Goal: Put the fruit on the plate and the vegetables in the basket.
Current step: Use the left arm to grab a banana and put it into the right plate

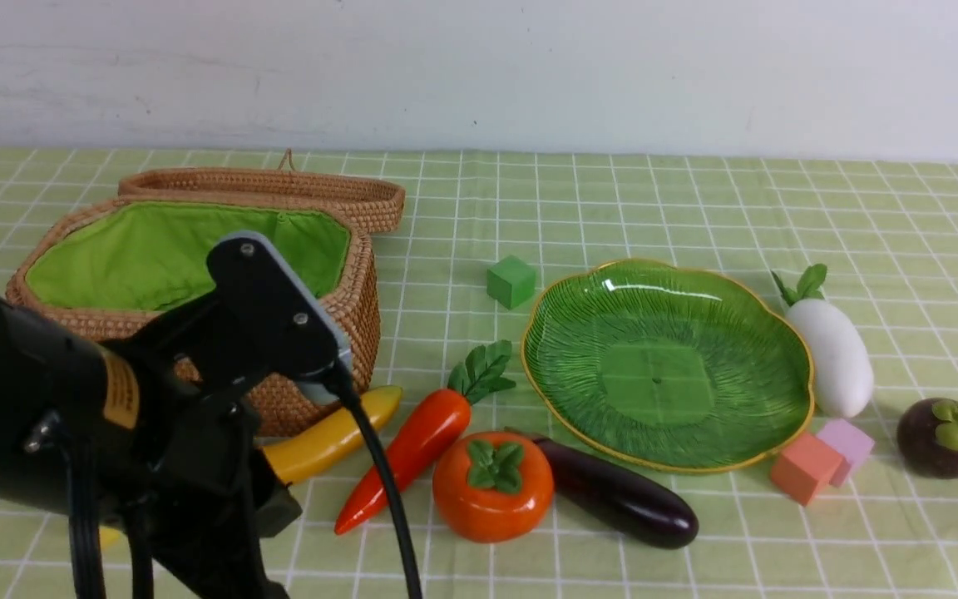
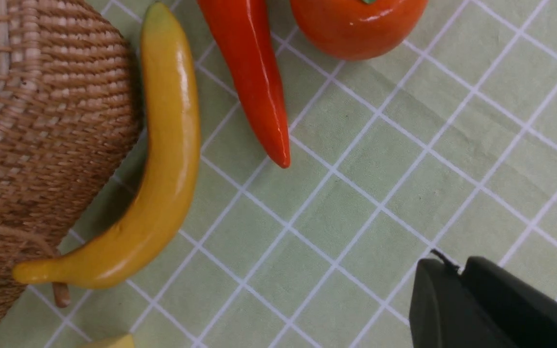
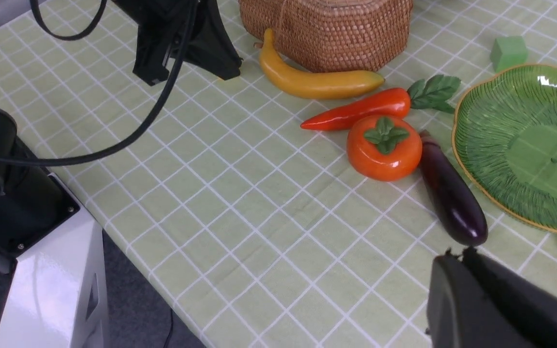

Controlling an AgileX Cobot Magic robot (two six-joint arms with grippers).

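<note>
The open wicker basket [image 1: 358,287] with green lining stands at the left. The green plate [image 1: 666,366] lies right of centre and holds nothing. The banana [image 1: 329,433] lies against the basket's front, with the carrot [image 1: 412,445], persimmon [image 1: 493,487] and eggplant [image 1: 620,495] beside it. The radish [image 1: 837,358] and mangosteen [image 1: 942,437] lie right of the plate. My left gripper [image 2: 460,266] is shut and empty, above bare cloth near the banana [image 2: 167,159] and the carrot tip [image 2: 278,154]. My right gripper [image 3: 460,253] is shut and empty, high above the table, well away from the eggplant.
A green cube [image 1: 511,281] sits behind the plate. An orange cube [image 1: 806,467] and a pink cube [image 1: 846,445] sit at the plate's front right. My left arm [image 1: 196,416] blocks the front left. The basket lid [image 1: 279,187] lies open behind. The table edge [image 3: 128,251] is near.
</note>
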